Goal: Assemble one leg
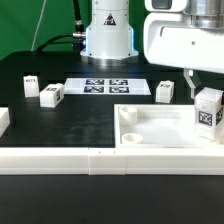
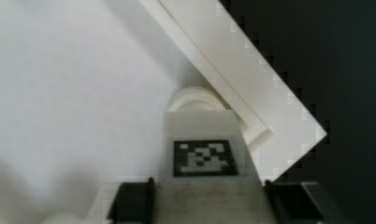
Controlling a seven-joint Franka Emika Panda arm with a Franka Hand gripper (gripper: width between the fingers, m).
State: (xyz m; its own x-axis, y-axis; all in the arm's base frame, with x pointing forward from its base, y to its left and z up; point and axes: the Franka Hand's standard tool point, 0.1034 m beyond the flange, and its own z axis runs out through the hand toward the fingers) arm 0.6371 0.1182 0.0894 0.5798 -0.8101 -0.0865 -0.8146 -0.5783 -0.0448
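Observation:
My gripper [image 1: 206, 92] is shut on the leg [image 1: 208, 113], a small white block with a black-and-white tag, and holds it upright over the right side of the large white tray-like part [image 1: 150, 128] in the exterior view. In the wrist view the leg [image 2: 204, 150] fills the gap between the two dark fingers [image 2: 137, 200], tag facing the camera. Its far end is close to the tray's raised rim [image 2: 238, 70], and I cannot tell whether they touch. The gripper [image 2: 215, 203] sits low in the wrist view.
Three more small tagged white blocks stand on the black table: two at the exterior view's left [image 1: 52, 95] [image 1: 30, 87] and one behind the tray [image 1: 165, 90]. The marker board [image 1: 108, 86] lies by the robot base. A long white rail [image 1: 90, 160] runs along the front.

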